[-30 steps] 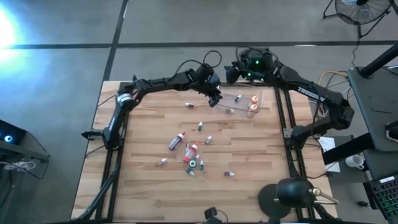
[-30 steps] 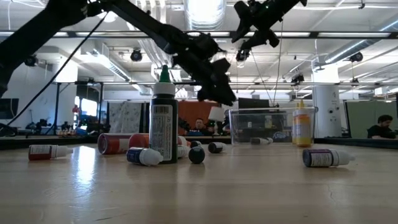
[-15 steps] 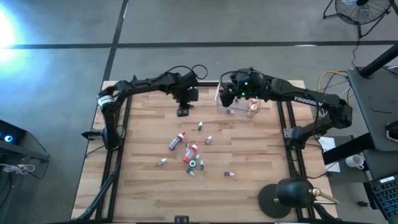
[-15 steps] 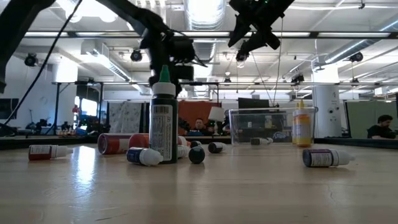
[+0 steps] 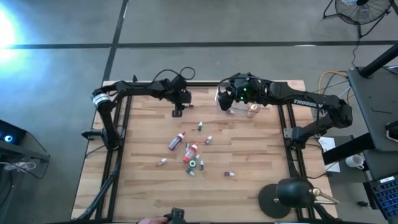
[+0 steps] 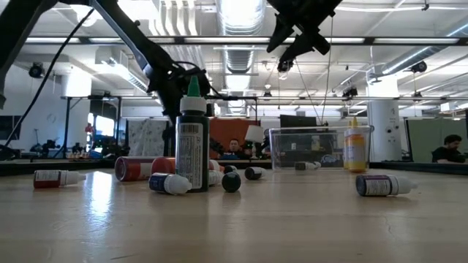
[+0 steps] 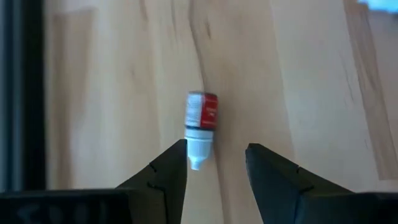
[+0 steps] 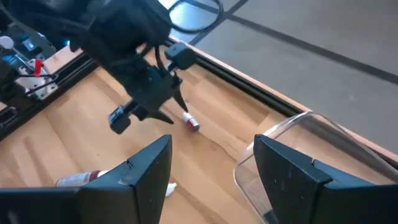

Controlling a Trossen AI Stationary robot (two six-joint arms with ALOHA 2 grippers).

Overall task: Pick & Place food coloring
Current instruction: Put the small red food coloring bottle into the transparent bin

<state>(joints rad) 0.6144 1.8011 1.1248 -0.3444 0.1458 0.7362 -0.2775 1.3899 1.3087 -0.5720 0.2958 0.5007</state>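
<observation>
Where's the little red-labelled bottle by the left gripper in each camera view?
High view: the bottle lies near the far edge, beside the left gripper.
Low view: cannot make it out.
Left wrist view: centre, just ahead of the open fingers.
Right wrist view: mid-picture.
Shared landmark: the left gripper.

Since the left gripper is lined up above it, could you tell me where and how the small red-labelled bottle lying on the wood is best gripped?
Grip the red-labelled bottle across its cylindrical body, coming straight down from above. It lies flat on the table with its white cap toward the open left gripper, so the fingers should probably straddle its long axis and close on the red label.
</observation>
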